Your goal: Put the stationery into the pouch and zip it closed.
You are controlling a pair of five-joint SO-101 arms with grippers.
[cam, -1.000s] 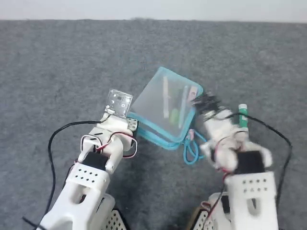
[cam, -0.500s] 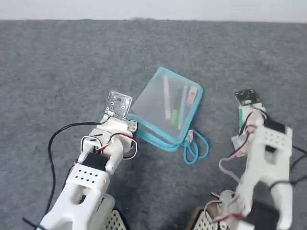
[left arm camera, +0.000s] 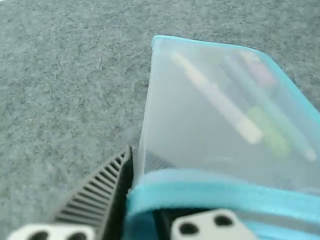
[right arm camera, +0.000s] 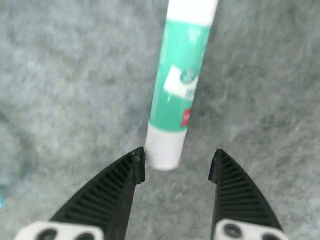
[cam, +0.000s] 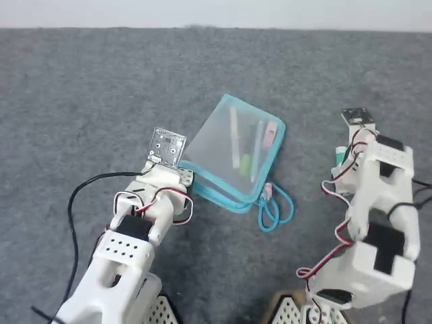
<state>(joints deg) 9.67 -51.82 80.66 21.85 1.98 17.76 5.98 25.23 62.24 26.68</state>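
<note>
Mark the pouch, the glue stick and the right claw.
pouch [cam: 212, 145], high view, translucent front panel.
glue stick [right arm camera: 182, 75], right wrist view, green label.
right claw [right arm camera: 177, 156], right wrist view, midway between fingertips.

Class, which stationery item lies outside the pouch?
The green-and-white tube, lying on the carpet at the open right gripper. The white pen and the other pieces lie inside the translucent pouch.
</note>
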